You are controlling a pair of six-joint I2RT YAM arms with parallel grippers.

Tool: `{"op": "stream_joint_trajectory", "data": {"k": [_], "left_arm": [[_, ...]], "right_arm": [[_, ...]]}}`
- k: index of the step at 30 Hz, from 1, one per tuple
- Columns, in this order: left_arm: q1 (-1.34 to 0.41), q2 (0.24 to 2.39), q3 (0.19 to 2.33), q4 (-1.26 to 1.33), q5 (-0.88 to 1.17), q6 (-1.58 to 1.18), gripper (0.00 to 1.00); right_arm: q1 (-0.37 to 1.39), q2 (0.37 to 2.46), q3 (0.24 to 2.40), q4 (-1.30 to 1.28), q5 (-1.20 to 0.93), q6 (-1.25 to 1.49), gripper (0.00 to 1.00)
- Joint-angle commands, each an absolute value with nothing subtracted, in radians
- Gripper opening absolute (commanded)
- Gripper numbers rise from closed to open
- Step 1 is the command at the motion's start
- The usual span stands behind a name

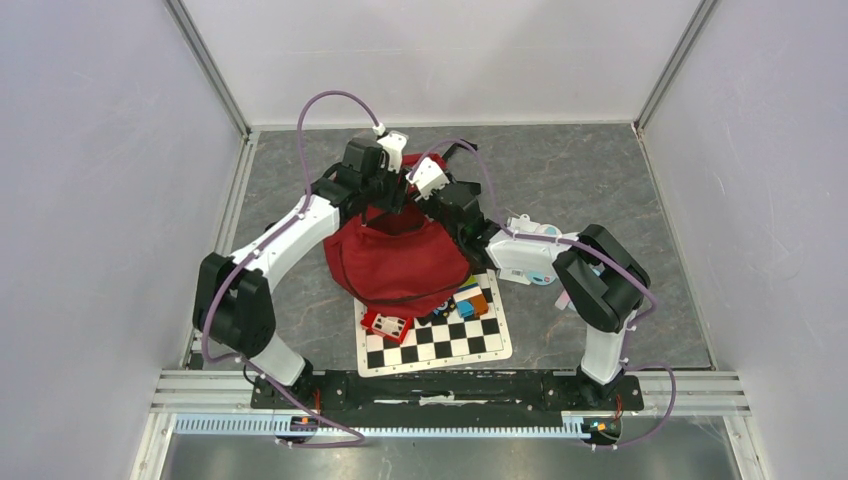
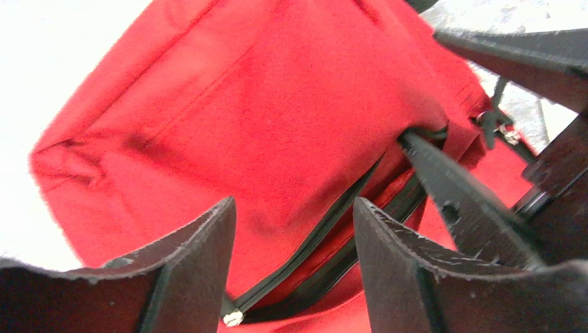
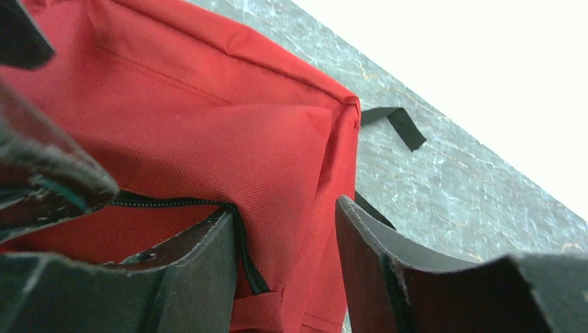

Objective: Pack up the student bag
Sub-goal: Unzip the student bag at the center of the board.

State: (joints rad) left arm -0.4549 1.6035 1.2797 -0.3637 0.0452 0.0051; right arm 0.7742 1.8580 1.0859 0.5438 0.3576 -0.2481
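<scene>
Your student bag (image 1: 400,265) sits mid desk (image 1: 580,180), lapping onto the checkerboard (image 1: 440,340), with the left gripper (image 2: 295,229) and right gripper (image 3: 288,229) at its zipper mouth — both spread wide, holding nothing — I'd guess they're there to tug it open for packing.

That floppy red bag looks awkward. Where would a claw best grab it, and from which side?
Probably the fabric lip beside the black zipper, at the mouth of the student bag, coming from above. The bag lies slumped and soft, so its body offers nothing firm. That edge is a thin fold, easy to pinch.
</scene>
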Motion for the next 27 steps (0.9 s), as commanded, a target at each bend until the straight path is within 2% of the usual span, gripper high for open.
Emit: {"op": "stream_joint_trajectory", "data": {"k": [1,4,6,14,17,21,24,27], "left_arm": [[-0.454,1.471,1.215,-0.285,-0.077,0.088,0.75],[-0.454,1.402,1.117,-0.214,-0.101,0.163,0.85],[-0.455,1.379,1.064,-0.174,-0.099,0.211,0.89],[-0.456,1.402,1.016,-0.132,-0.075,0.235,0.94],[-0.459,1.411,0.999,-0.109,-0.066,0.233,1.0],[-0.462,1.454,0.997,-0.065,-0.167,0.192,0.99],[-0.464,1.476,1.02,-0.076,-0.152,0.152,0.94],[-0.478,1.487,1.017,-0.066,-0.177,0.163,0.76]], "right_arm": [[0.771,1.826,1.15,0.569,0.319,-0.219,0.55],[0.769,1.808,1.14,0.566,0.291,-0.176,0.55],[0.766,1.804,1.148,0.555,0.278,-0.151,0.55],[0.751,1.796,1.173,0.507,0.24,-0.095,0.55],[0.748,1.801,1.182,0.488,0.238,-0.091,0.54],[0.742,1.795,1.173,0.486,0.228,-0.069,0.54],[0.739,1.777,1.158,0.487,0.201,-0.053,0.54],[0.734,1.761,1.156,0.47,0.186,-0.043,0.54]]}}
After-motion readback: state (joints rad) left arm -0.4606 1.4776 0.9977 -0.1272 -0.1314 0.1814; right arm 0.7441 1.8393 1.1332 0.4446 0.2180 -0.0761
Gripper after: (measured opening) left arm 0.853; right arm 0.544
